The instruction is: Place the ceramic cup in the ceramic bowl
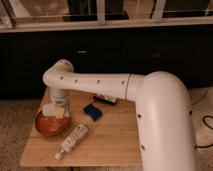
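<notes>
Camera view: gripper point(56, 111) over ceramic bowl point(46, 128) rim; grasp/opening can't tell. Placing step; next: lower, let go.

The bowl point(50, 126) is round, shallow and glossy orange-brown, sitting upright at the left end of the wooden table. The gripper's own white housing is over the bowl's back rim, and the gripper point(56, 111) points down.
</notes>
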{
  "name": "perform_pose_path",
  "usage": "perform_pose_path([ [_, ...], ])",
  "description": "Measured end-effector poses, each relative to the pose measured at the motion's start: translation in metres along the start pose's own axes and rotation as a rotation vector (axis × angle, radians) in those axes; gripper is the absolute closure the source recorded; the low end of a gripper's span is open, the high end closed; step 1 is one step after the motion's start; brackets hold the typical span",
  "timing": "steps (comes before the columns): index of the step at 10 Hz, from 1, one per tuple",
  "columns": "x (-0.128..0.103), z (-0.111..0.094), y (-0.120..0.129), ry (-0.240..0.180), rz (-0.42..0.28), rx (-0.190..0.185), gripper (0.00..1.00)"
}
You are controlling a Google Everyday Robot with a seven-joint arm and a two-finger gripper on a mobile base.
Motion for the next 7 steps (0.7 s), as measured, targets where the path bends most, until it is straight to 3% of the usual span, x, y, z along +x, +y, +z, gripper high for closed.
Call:
perform_pose_path([
  [2,-0.013,0.007,0.007,-0.058,-0.028,-0.026,0.86],
  [4,-0.019,0.014,0.008,-0.095,-0.036,-0.027,0.64],
  [6,-0.025,0.021,0.005,-0.099,-0.041,-0.018,0.48],
  [7,-0.031,0.033,0.002,-0.072,-0.050,-0.011,0.36],
])
